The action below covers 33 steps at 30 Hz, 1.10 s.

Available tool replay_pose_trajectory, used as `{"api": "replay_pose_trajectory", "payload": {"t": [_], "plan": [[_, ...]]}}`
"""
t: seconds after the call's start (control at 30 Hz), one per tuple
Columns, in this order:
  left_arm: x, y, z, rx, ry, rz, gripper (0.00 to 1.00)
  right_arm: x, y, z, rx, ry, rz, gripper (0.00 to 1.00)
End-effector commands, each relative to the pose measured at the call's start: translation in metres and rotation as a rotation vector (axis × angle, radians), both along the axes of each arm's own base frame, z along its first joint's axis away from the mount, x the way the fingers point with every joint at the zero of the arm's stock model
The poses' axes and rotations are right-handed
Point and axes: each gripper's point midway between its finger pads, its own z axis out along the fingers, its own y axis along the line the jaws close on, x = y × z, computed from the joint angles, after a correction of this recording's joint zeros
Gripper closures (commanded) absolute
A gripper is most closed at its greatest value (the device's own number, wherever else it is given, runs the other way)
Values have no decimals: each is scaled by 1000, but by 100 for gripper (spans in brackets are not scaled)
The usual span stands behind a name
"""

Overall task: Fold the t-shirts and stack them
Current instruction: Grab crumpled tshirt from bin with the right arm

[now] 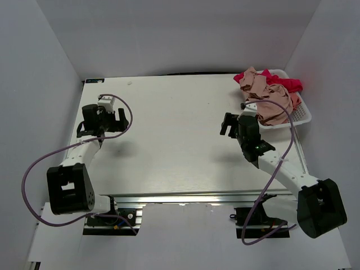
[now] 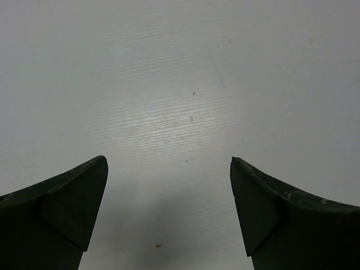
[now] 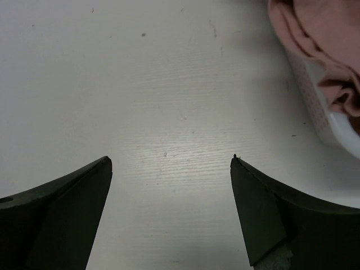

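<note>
- The t-shirts (image 1: 269, 100) lay bunched in one heap at the far right corner of the counter (image 1: 174, 129), all of them inside the white mesh basket (image 1: 304, 116).
- Most of the heap was dusty salmon-pink. One magenta-red shirt (image 1: 290, 84) showed at its far edge, draped toward the basket's back rim.
- The heap was crumpled, so no long axis could be read from any shirt. No collar or hem stood out as a clear place to grip.
- No shirt was laid out or folded on the counter, so I judged the task to be at its start, with the first pick out of the basket yet to come.
- The right claw (image 3: 171, 160) was the nearer one. It hung over bare counter just beside the basket's near-left side, fingers spread apart with nothing between them.
- From that claw the heap lay ahead and to its right. In the right wrist view, pink cloth and the basket wall filled only the upper right corner.
- A reach for a shirt would probably call for a swing to the right and up over the rim before coming down.
- The left claw (image 2: 169, 163) was well apart from the shirts, across the counter on its left side. Its fingers were likewise spread, with only bare surface beneath.
</note>
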Motion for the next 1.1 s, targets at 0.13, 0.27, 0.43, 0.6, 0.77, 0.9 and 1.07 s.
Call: {"api": "replay_pose_trajectory", "payload": {"t": [0.13,0.27,0.43,0.6,0.77,0.9,1.07], "plan": [[15,-9,18,-20,-138,-66,2,56,-39,64,-179,-150,-231,10],[13,-16,6,-55,-138,-86,2,98,-49,84,-199,-141,-271,10],[1,-17,-6,-50,-131,-89,2,145,-58,87,-171,-111,-284,11],[-9,-14,-13,-10,-133,-94,2,175,-57,54,-166,-13,-253,11],[-8,-11,-15,5,-135,-79,2,192,-56,40,-184,-5,-256,11],[-7,-11,-16,-3,-135,-78,2,209,-65,25,-208,22,-291,16],[-8,-10,-21,1,-127,-70,2,219,-70,31,-209,-5,-317,22]]}}
